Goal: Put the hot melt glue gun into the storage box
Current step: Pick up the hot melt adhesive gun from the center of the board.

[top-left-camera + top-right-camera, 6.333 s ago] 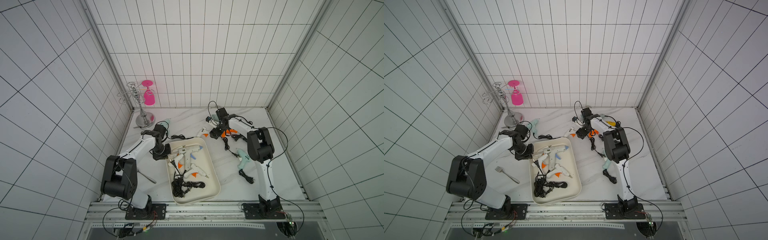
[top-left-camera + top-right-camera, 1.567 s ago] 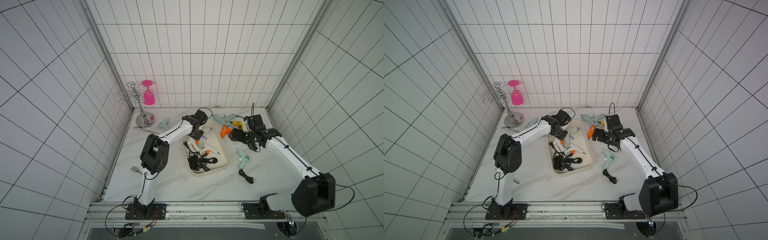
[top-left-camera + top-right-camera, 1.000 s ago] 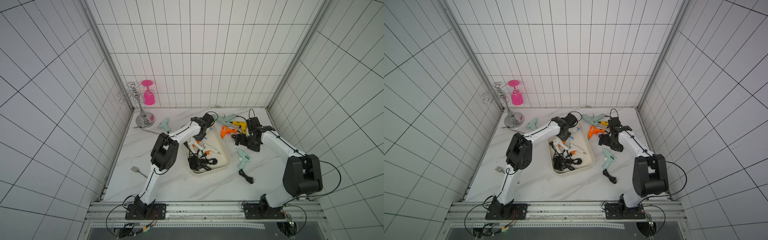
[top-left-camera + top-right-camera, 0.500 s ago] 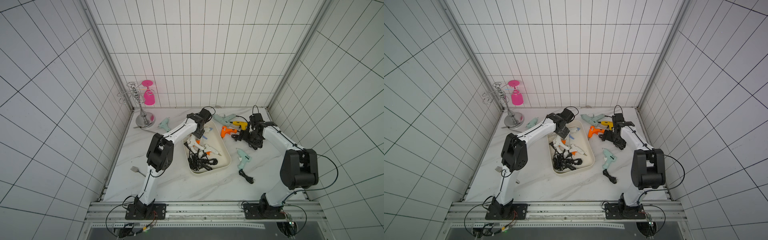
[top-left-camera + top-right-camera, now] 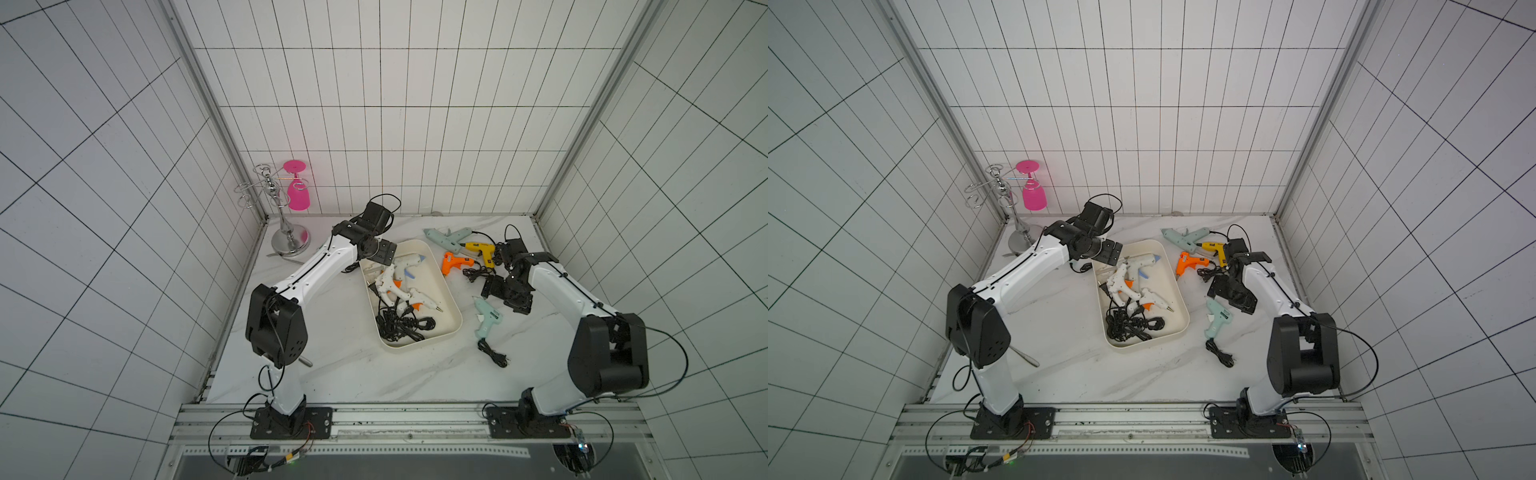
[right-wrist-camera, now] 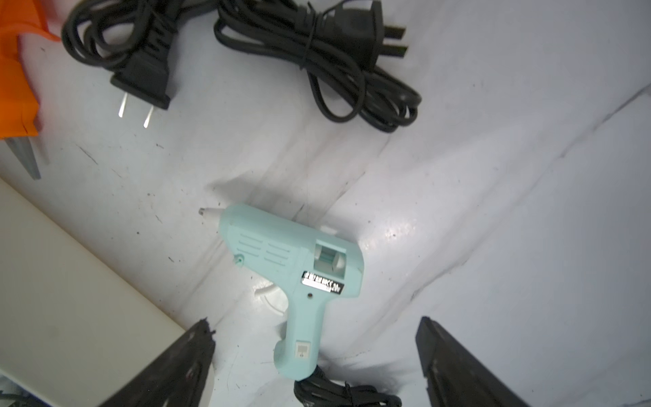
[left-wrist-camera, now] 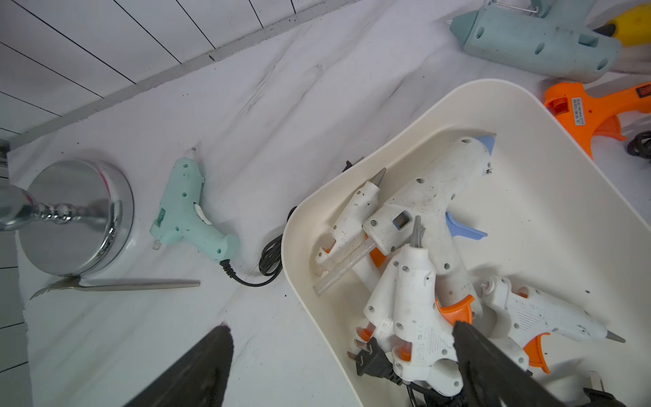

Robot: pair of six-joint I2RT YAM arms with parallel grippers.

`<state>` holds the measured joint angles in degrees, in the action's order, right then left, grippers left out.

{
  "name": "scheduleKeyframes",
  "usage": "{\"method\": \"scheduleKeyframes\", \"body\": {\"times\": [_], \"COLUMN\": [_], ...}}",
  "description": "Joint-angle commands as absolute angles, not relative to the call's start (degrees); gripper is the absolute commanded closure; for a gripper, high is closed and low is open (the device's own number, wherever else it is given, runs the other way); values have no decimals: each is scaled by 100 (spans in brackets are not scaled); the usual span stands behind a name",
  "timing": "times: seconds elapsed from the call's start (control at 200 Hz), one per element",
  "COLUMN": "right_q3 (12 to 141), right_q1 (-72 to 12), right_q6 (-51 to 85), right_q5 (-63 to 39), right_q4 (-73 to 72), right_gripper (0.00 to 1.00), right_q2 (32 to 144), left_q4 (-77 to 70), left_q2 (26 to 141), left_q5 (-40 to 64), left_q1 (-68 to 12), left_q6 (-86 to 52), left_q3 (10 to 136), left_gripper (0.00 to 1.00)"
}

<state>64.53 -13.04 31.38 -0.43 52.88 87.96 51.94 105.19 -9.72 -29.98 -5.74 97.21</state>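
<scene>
Cables (image 5: pixel 399 326) partly hide the storage box (image 5: pixel 419 344) floor. Left gripper (image 7: pixel 341 326) stands open over its edge. Right gripper (image 6: pixel 316 320), also open, has moved above the mint glue gun (image 6: pixel 292 267).

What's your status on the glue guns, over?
Left gripper open over storage box corner. Right gripper open above mint glue gun on table, not touching. Black cord trails from its handle.

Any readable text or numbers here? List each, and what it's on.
"20": end of black sticker, small mint-green plastic glue gun; rest blurred.
White warning sticker, orange plastic glue gun: too small to read.
Embossed marks, white glue gun in cream-white storage box: unreadable.
</scene>
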Motion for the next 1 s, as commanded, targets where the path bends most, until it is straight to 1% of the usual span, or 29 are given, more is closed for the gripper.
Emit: {"method": "scheduleKeyframes", "body": {"times": [0.0,0.13,0.21,0.32,0.355,0.405,0.46,0.56,0.695,0.789,0.884,0.899,0.954,0.974,0.994], "right_q3": [6063,5813,5677,5546,5471,5355,5217,5054,5040,5062,5069,5082,5125,5148,5178], "right_q1": [-1685,-2117,-2153,-2157,-2162,-2177,-2201,-2239,-2285,-2294,-2287,-2293,-2287,-2286,-2293], "right_q6": [3505,3723,3802,3818,3812,3836,3819,3876,3884,3929,3990,3990,3956,3936,3918], "right_q5": [-12,-85,-185,-158,-217,-291,-385,-372,-32,230,395,395,382,364,348], "right_q4": [5456,5359,5289,5174,5105,5004,4797,4441,4222,4050,3894,3881,3841,3841,3856], "right_gripper": [11,14,20,24,30,32,41,43,43,46,53,57,61,65,67], "right_q2": [8657,8798,8904,8930,8936,8968,9021,9185,9485,9532,9499,9509,9581,9610,9644], "left_q4": [4807,4823,4849,4782,4756,4740,4724,4701,4739,4755,4746,4746,4751,4746,4746], "left_q2": [10360,10446,10464,10386,10364,10340,10326,10332,10320,10277,10239,10224,10207,10202,10189], "left_q5": [-611,-535,-524,-502,-505,-508,-504,-490,-521,-568,-571,-564,-562,-561,-562], "left_q1": [-3046,-3032,-3020,-3006,-2993,-2971,-2959,-2936,-2932,-2930,-2927,-2921,-2927,-2926,-2927], "left_q6": [-669,-608,-599,-598,-591,-605,-608,-642,-659,-659,-665,-668,-668,-668,-664], "left_q3": [9591,9580,9546,9426,9390,9345,9304,9235,9186,9151,9114,9114,9104,9101,9097], "left_gripper": [2,1,2,2,2,2,2,2,2,2,2,2,1,2,2]}}
